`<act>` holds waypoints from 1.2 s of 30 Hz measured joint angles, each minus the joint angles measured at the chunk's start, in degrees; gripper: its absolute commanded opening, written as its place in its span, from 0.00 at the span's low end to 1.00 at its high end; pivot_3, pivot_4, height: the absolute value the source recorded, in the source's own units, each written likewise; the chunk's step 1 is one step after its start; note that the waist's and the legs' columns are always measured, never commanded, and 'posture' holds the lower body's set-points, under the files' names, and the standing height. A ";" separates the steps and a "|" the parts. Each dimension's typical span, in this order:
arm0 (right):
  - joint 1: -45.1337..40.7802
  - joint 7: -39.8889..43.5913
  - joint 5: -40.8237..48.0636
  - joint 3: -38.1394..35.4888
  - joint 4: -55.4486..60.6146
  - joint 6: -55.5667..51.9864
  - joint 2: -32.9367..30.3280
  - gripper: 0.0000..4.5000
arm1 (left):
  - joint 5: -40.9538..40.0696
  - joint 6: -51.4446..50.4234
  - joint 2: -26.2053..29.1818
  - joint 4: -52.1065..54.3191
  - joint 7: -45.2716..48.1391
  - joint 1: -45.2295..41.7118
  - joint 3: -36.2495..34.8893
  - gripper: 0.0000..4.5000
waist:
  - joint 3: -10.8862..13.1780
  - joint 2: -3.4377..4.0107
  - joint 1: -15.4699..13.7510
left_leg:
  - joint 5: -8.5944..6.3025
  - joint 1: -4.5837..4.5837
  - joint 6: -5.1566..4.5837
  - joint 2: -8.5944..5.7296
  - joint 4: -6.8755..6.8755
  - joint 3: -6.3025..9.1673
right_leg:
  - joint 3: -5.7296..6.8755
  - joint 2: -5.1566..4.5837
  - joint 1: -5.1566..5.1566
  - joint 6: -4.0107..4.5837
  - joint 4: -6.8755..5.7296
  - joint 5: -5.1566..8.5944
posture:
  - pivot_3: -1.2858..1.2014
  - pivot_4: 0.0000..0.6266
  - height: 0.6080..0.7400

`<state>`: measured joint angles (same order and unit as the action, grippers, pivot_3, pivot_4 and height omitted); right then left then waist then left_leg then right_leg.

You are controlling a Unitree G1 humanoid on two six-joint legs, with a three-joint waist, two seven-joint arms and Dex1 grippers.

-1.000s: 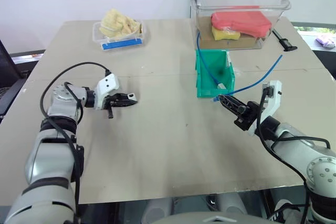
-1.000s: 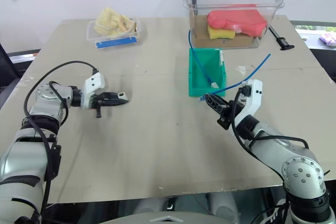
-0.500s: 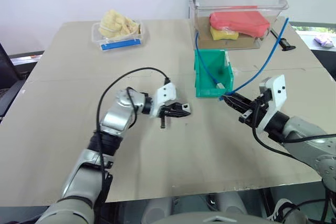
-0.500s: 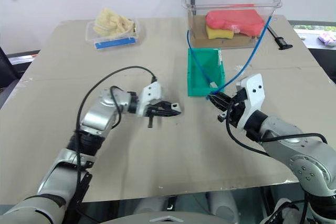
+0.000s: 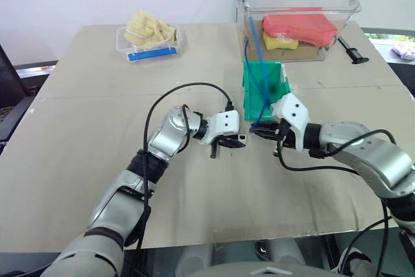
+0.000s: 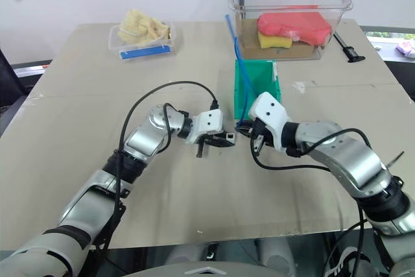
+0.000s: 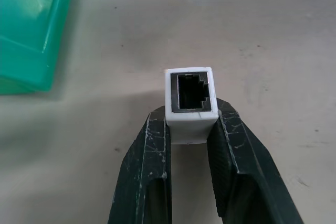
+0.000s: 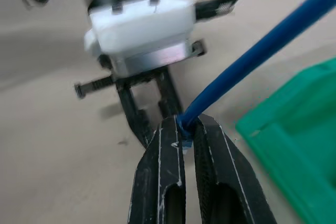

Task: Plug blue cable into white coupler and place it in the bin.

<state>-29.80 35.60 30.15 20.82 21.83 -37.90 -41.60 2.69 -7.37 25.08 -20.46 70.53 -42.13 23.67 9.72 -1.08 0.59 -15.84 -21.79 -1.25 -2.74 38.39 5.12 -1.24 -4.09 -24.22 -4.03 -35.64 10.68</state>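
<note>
Blue cable (image 5: 262, 76) and white coupler (image 7: 190, 103) are close but still apart above the middle of the tan surface (image 5: 97, 108), just near of the green bin (image 5: 264, 89). The left hand (image 5: 239, 141) grips the coupler between its two black fingers (image 7: 140, 177), dark socket facing up. The right hand is clamped on the cable's end, its fingers (image 8: 169, 171) pressed together on the plug, with the tip still clear of the socket. From that grip the cable rises far over the bin toward a clear tub (image 5: 295, 14) at the far right, which holds red and yellow items. A shallow clear tray (image 5: 149, 42) with a blue strip sits far left.
</note>
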 measured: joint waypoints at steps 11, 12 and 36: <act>-4.93 10.93 -8.77 1.86 -9.13 3.71 5.04 0.00 | 0.61 2.92 -0.21 -1.31 0.28 -0.28 0.14 0.08 | -0.01 0.01 -0.03 | 0.00 0.02 0.01 -0.03 0.02 0.04 | 0.02 -0.02 0.00 0.00 -0.06 -0.01 | 0.52 0.24 1.00; -5.14 11.89 -9.28 1.86 -9.38 3.70 5.07 0.00 | 0.63 2.96 -0.25 -1.39 0.29 -0.28 0.12 0.08 | -0.01 0.00 -0.02 | 0.00 0.02 0.01 -0.03 0.02 0.04 | 0.02 -0.02 0.00 0.00 -0.06 -0.01 | 0.52 0.24 1.00; -12.56 25.16 -15.70 3.84 -16.18 1.85 6.44 0.00 | 0.64 5.04 -1.28 -5.43 1.23 -1.78 -0.07 0.08 | -0.10 0.02 -0.05 | 0.01 0.14 0.01 -0.07 0.09 0.17 | 0.13 -0.05 0.18 0.00 -0.12 -0.01 | 0.52 0.24 1.00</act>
<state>-42.36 60.76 14.45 24.66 5.65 -36.04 -35.16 3.34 -2.33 23.79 -25.89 71.77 -43.91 23.60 9.62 -1.06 0.54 -15.83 -21.64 -1.23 -2.82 38.48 5.30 -1.10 -4.14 -24.04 -4.03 -35.76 10.68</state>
